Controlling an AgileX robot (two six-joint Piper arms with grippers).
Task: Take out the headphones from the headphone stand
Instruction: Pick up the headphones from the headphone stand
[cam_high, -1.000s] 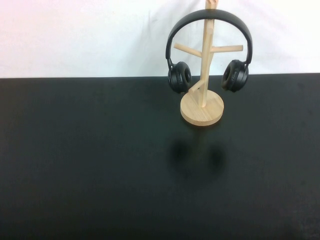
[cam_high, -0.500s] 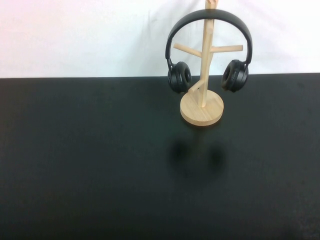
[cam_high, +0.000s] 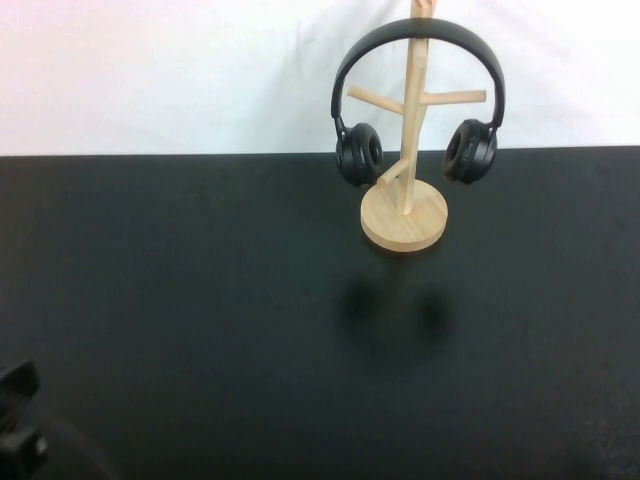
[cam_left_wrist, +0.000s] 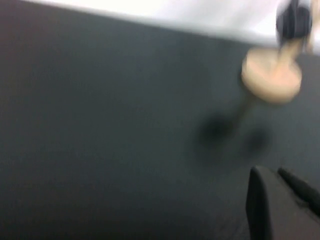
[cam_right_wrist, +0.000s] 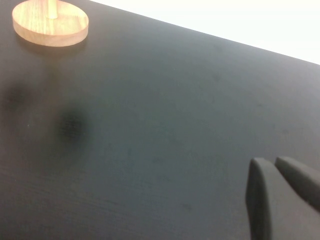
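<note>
The black headphones (cam_high: 418, 40) hang by their headband over the top of the wooden headphone stand (cam_high: 404, 215), one ear cup on each side of the pole, at the back of the table right of centre. My left gripper (cam_left_wrist: 270, 172) is shut and empty, high over the table far from the stand (cam_left_wrist: 271, 77); in the left wrist view one ear cup of the headphones (cam_left_wrist: 294, 20) shows above the base. A dark part of my left arm (cam_high: 18, 430) shows at the near left corner. My right gripper (cam_right_wrist: 272, 161) is shut and empty, well away from the stand's base (cam_right_wrist: 50, 22).
The black table (cam_high: 200, 300) runs back to a white wall (cam_high: 150, 70) just behind the stand. The stand and headphones cast a faint shadow (cam_high: 390, 310) on the table in front of the base.
A dark part of my left arm has come into the near left corner of the high view. Headphones and stand have not moved.
</note>
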